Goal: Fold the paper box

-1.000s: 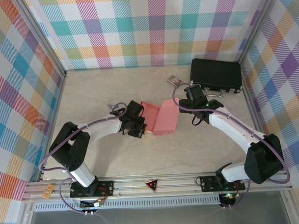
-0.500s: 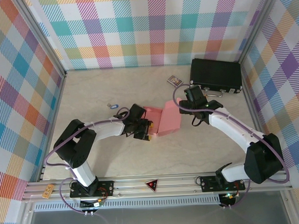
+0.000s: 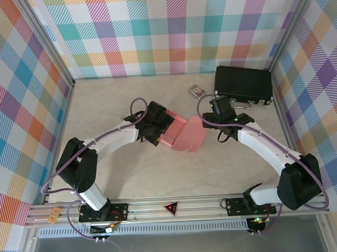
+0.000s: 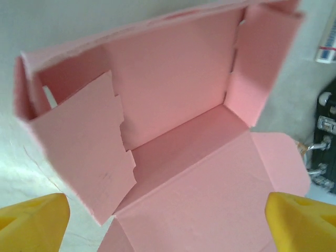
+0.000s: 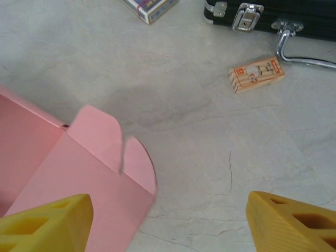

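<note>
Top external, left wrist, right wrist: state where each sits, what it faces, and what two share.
Top external: above, behind the bases, looking down; both arms show.
Left wrist: on the left arm, looking into the paper box; left pincer tips show.
Right wrist: on the right arm, facing table and black case; right pincer tips show.
Shared: both wrists see the box.

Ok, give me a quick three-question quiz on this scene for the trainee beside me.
1. True or false: the paper box has its lid folded shut.
2. Which lies nearest the handle of the black case? A the tan block; B the paper box; C a spoon.
3. Fill in: the left fingers and right fingers both stand ____.
Key: 1 false, the lid lies open; 2 A; 3 open.
</note>
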Available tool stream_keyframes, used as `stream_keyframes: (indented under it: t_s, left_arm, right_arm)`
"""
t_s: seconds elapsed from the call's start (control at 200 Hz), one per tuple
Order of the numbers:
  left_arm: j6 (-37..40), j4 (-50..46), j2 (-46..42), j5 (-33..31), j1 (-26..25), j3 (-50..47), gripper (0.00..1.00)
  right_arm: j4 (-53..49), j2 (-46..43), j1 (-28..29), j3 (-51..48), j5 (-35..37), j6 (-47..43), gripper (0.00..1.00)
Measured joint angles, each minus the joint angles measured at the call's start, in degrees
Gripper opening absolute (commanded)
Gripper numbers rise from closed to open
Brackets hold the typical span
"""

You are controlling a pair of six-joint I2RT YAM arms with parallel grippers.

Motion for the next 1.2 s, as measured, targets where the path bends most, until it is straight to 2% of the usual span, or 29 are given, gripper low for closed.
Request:
stream_keyframes:
  t_s: [0.175,0.415,0.5,0.715,0.825,1.04,1.2]
  left_arm:
    - [12.81,-7.54,-1.75,-8.00,0.17,4.04,0.95]
    - [20.65,-11.50,-2.14,-9.44,3.89,4.00,0.87]
    - [23.67,-11.39,-1.99,-8.17,6.25,4.07,0.83]
    - [34.36,-6.99,-1.09,0.94,8.98,4.09,0.79]
    - [41.46,-4.87,-1.11,4.57,8.17,4.35,0.79]
    - [56.33,-8.26,0.07,4.50,2.21,12.76,0.79]
    - [63.93,-9.29,3.98,5.03,-1.22,18.29,0.80]
  right_arm:
    - [-0.02,-2.60,-0.42,0.00,-2.43,-0.26,0.77]
    - [-0.52,-3.78,-0.50,-0.28,-3.85,-0.44,0.77]
    - [-1.01,-3.85,-0.76,-0.90,-4.07,-0.48,0.77]
    - [-2.05,-4.09,-2.75,-3.26,-6.01,-0.59,0.77]
    - [-2.12,-4.76,-5.14,-6.05,-8.85,-0.11,0.77]
    - [-2.60,-5.31,-8.46,-11.04,-13.68,1.09,0.76]
    - [-2.73,-5.70,-10.03,-13.57,-16.00,2.27,0.76]
